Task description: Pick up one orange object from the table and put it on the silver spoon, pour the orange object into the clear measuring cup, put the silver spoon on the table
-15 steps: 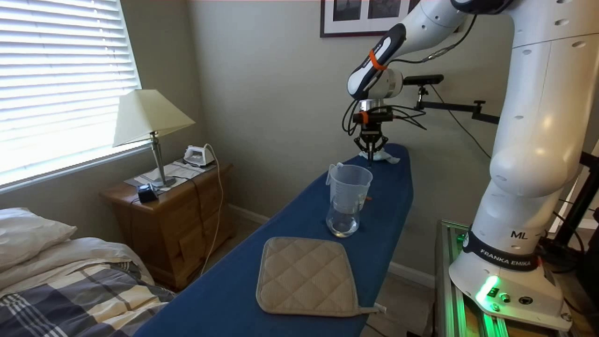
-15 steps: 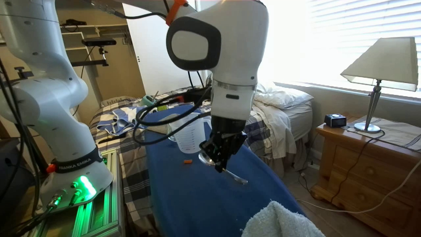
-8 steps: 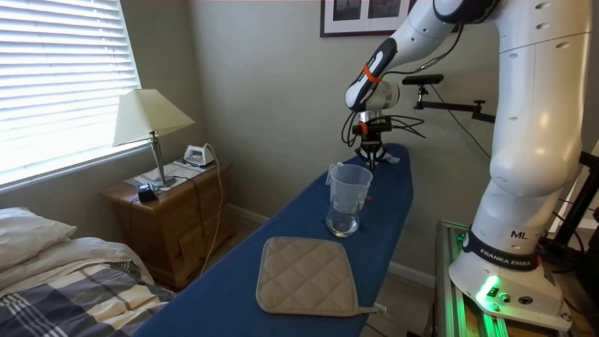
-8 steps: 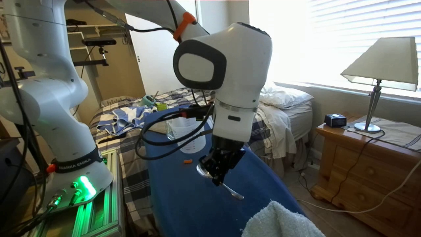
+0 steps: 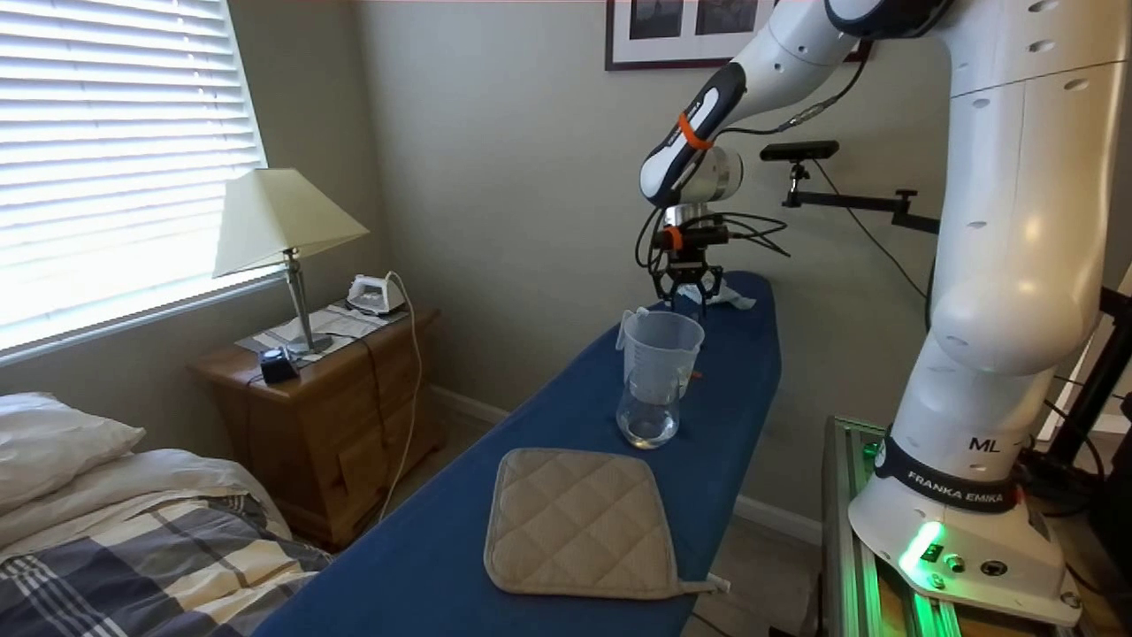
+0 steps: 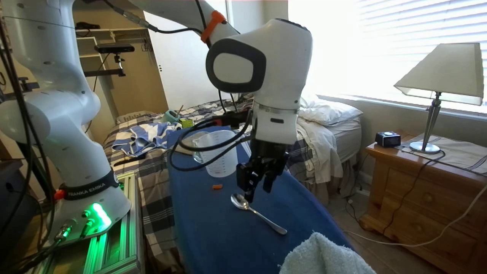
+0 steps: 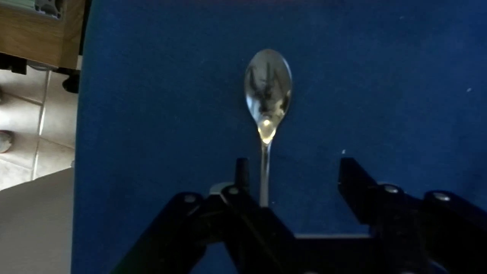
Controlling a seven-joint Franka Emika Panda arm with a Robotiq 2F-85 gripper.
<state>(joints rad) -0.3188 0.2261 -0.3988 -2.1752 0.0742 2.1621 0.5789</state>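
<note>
Down goes the spoon (image 7: 266,127)! Half a second ago the pincer (image 7: 293,167) gripped it; now it lies loose on the desk (image 6: 213,228), and the pincer has risen slightly, jaws standing apart, holding nothing. Underneath runs the handle, long axis straight through the gap, closer to one jaw than the other, with the bare bowl pointing ahead. And follow that line: just past the bowl's tip, ahead of the pincer, sits the orange piece (image 6: 217,187), too small for its own long axis to read surely. Looks like the next target, unless this set-down was the finish; whether the cup (image 5: 661,352) already holds a piece can't be told. Mind that cup: it stands upright near the orange piece, on the far side from the pincer, and could crowd a descending jaw. Farther ahead come a glass (image 5: 648,420) and a potholder (image 5: 579,522). Behind the pincer, beyond the handle's end, a towel (image 6: 325,258).
</note>
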